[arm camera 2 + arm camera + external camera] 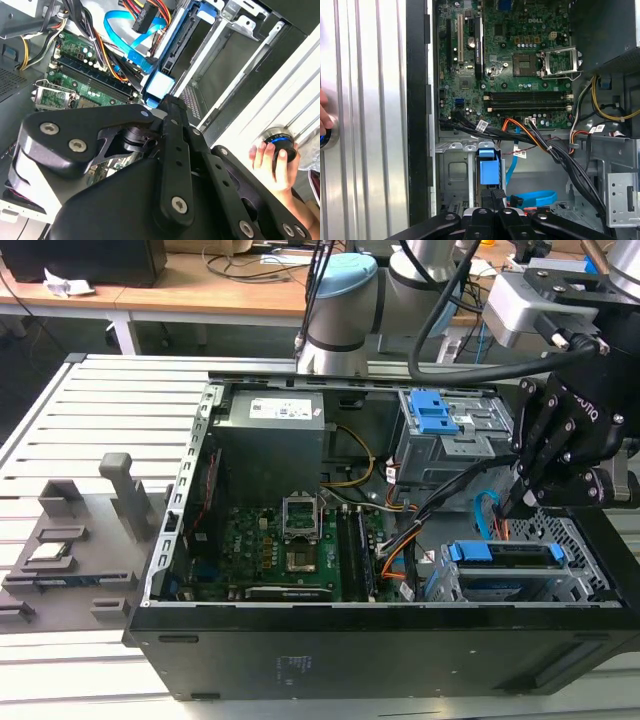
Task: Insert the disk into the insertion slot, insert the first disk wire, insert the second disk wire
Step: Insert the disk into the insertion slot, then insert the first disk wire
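Just beside disk (505, 553) edge, gripper (509, 509)

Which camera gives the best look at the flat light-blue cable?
The second wrist view: the cable shows there as a broad curved loop, close up and with its flat face towards the camera. The first wrist view shows a short flat stretch of it, and the exterior view shows a small distant arc of it.

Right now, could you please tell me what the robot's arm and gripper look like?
The arm is a silver-grey tube with rounded joints and light-blue caps; thick black cables loop alongside it. The gripper is black, built of flat links fastened with silver screws, with white lettering on its body.
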{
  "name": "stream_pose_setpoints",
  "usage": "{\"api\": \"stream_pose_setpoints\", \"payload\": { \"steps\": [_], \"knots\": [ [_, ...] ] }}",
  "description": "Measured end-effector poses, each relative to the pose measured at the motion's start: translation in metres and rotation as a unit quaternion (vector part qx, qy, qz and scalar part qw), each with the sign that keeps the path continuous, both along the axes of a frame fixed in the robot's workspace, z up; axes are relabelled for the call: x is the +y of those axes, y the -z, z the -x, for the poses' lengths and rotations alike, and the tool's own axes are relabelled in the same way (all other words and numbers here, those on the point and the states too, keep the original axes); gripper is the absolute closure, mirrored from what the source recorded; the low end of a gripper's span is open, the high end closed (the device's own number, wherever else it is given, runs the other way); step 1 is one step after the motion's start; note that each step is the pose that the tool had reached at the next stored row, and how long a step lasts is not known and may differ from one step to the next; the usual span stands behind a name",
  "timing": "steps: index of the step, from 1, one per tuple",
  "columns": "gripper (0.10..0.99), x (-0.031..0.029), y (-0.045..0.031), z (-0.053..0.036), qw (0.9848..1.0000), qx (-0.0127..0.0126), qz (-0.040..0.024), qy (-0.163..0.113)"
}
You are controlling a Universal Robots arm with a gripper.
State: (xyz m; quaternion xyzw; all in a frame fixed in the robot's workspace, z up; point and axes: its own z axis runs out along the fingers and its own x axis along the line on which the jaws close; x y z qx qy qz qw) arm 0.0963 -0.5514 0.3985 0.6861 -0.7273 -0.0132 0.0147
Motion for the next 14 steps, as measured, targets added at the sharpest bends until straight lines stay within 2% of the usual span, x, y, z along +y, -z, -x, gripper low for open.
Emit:
{"api": "stream_pose_setpoints", "payload": {
  "steps": [14],
  "knots": [
    [0.980, 0.0000, -0.0002, -0.0003, 1.0000, 0.0000, 0.0000, 0.000]
  ]
}}
